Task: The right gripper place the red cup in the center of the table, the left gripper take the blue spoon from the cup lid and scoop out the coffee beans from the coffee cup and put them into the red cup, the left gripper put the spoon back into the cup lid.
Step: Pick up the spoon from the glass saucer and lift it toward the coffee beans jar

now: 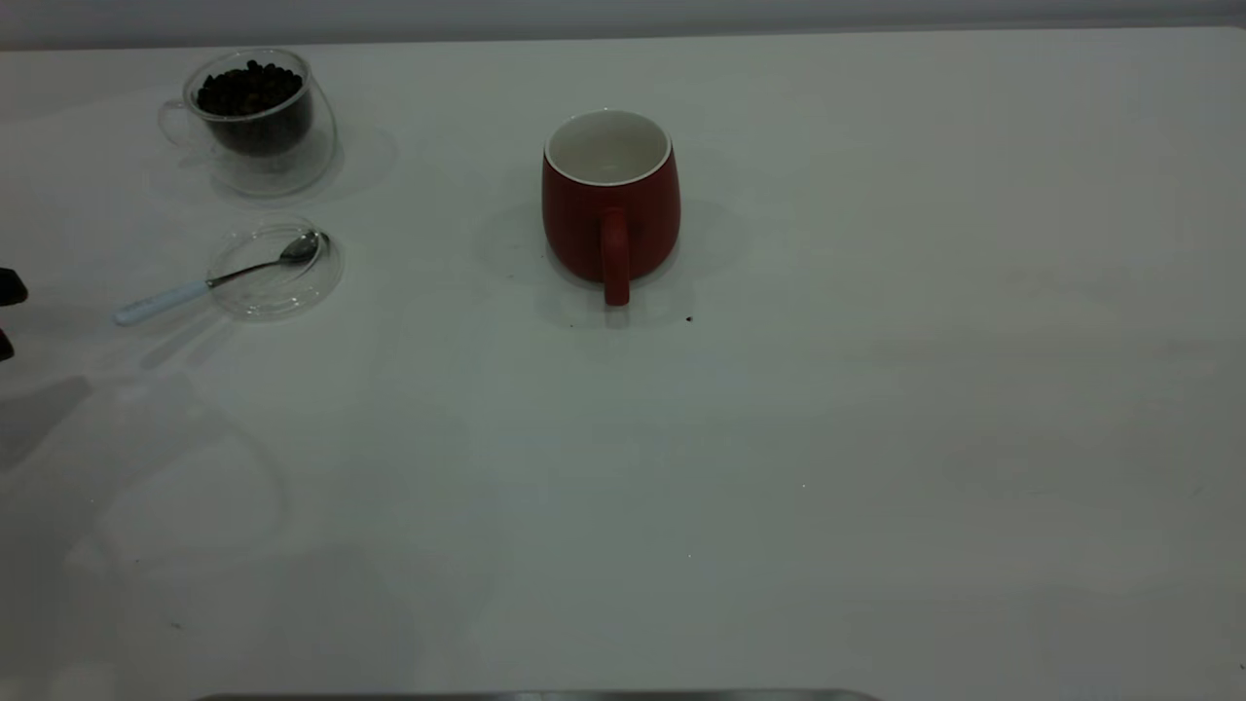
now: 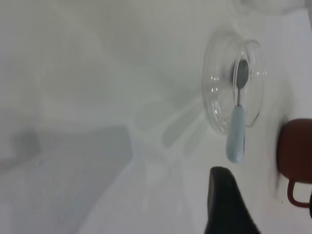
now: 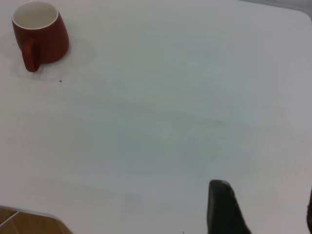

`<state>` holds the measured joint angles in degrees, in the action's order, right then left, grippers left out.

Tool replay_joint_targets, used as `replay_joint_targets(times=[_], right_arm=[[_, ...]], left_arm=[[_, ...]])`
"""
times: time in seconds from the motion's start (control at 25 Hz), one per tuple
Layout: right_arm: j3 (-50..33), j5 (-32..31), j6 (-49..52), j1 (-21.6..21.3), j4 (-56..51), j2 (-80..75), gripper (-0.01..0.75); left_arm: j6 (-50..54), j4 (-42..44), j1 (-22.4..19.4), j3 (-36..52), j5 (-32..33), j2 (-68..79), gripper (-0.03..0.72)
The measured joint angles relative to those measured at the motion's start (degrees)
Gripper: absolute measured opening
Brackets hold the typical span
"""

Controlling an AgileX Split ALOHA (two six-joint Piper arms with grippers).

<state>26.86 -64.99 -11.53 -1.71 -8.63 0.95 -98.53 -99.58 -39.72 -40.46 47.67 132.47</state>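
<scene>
The red cup (image 1: 610, 206) stands upright near the middle of the table (image 1: 779, 438), handle toward the front, its white inside bare. The blue spoon (image 1: 209, 282) lies with its bowl in the cup lid (image 1: 275, 270) and its pale handle sticking out over the rim. Behind the lid stands the coffee cup (image 1: 255, 115), full of coffee beans (image 1: 248, 90). My left gripper (image 1: 8, 316) is open at the far left edge, short of the spoon handle (image 2: 236, 134). My right gripper (image 3: 265, 209) is open above bare table, far from the red cup (image 3: 40, 33).
A small dark speck (image 1: 688, 318) lies on the table just right of the red cup's handle. The right wrist view shows a table corner with wooden floor (image 3: 29, 223) beyond it. A grey edge (image 1: 535, 695) runs along the front.
</scene>
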Motion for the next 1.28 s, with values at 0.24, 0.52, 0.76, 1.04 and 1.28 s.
replay_joint_targets(times=[0.24,0.52,0.76,1.04,1.28], right_arm=[[0.0,0.0,0.0,0.0,0.0,0.0,0.439],[0.0,0.0,0.0,0.0,0.0,0.0,0.439],[0.0,0.0,0.0,0.0,0.0,0.0,0.439],[0.0,0.0,0.0,0.0,0.0,0.0,0.439],[0.0,0.0,0.0,0.0,0.0,0.0,0.439]], left_arm=[[-0.4,-2.4,3.8,-0.4,0.0,3.7,0.465],[-0.8,-2.7,6.6,-3.9,2.2,5.9,0.465],[-0.8,-2.9,8.5,-4.6,2.5,7.3,0.465],[-1.4,-2.9,9.6,-6.4,3.5,11.0,0.464],[-2.9,-2.9,9.6,-7.2,6.7,11.1,0.464]])
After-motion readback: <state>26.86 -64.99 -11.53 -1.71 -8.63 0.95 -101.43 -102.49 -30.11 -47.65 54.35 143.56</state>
